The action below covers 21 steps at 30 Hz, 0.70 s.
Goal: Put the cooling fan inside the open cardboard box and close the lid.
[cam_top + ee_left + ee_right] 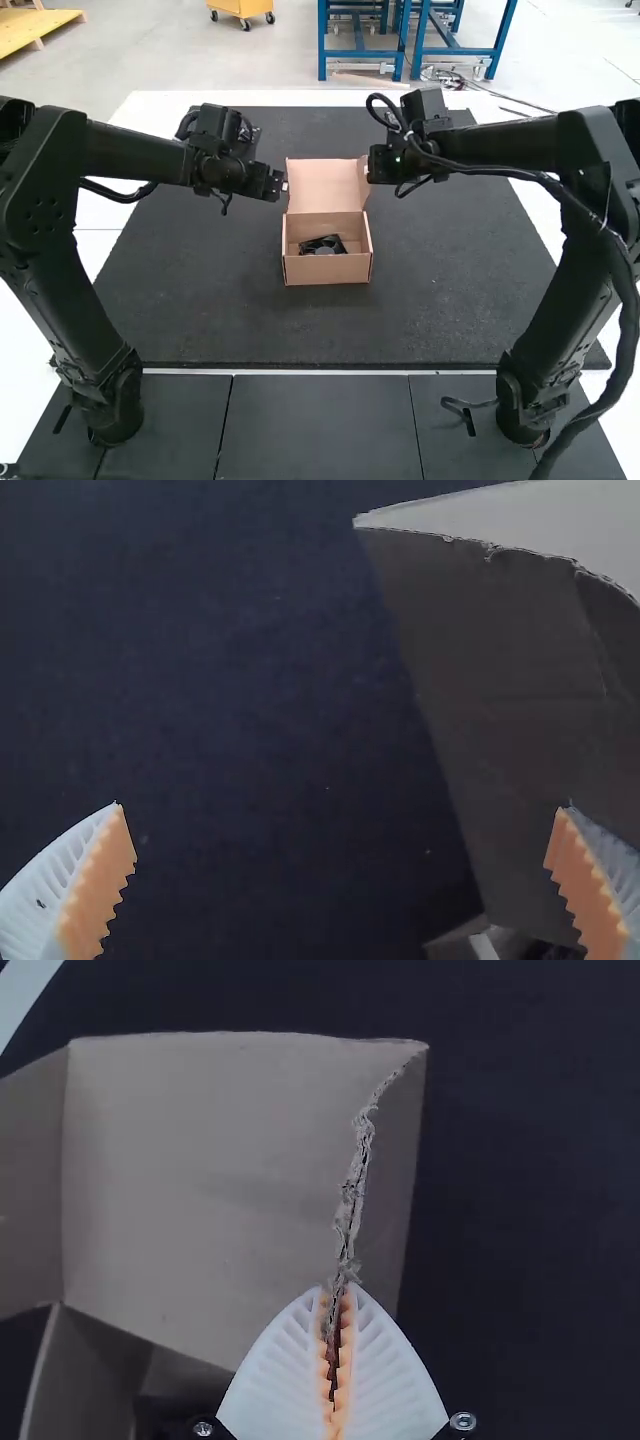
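Black matting (200, 300) covers the table, and the cardboard box (327, 262) sits mid-mat with the fan (322, 244) lying inside. Its lid (325, 185) stands upright. My right gripper (338, 1290) pinches the lid's torn side edge. My left gripper (338, 815) is spread wide just beside the opposite edge, perhaps touching it.

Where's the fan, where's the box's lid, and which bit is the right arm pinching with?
cooling fan (322, 244), high view: middle of its black frame.
lid (322, 185), high view: its inner face, standing open.
right gripper (338, 1295), right wrist view: between its fingertips, shut on the lid's side flap.
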### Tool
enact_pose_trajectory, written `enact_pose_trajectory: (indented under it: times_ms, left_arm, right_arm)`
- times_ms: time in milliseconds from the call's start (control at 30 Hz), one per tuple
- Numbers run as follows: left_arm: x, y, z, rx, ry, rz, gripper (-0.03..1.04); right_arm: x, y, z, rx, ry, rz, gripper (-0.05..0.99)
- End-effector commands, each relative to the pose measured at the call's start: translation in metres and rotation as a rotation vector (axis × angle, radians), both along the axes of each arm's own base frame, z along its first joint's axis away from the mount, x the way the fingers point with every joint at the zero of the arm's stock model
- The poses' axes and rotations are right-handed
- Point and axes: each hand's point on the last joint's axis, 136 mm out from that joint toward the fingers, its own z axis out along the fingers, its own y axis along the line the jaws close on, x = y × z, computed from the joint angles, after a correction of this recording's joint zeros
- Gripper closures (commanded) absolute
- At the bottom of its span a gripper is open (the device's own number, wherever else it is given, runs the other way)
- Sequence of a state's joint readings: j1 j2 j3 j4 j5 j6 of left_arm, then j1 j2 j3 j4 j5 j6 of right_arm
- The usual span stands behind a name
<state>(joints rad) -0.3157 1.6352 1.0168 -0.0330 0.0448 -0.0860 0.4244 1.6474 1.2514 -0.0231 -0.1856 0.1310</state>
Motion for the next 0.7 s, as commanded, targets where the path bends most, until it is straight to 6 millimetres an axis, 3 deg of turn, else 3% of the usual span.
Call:
enact_pose_trajectory:
  times_ms: [0, 267, 667]
  left_arm:
    - [0.005, -0.005, 0.038, -0.038, -0.078, 0.004, 0.04]
    - [-0.001, -0.003, 0.041, -0.050, -0.065, 0.015, 0.04]
    - [-0.012, -0.002, 0.041, -0.050, -0.050, 0.016, 0.04]
  right_arm:
    - [-0.014, 0.005, -0.009, 0.008, 0.028, 0.020, 0.96]
    - [-0.027, 0.003, -0.009, 0.037, -0.003, 0.016, 0.96]
    - [-0.062, 0.020, -0.018, 0.039, 0.016, 0.075, 0.96]
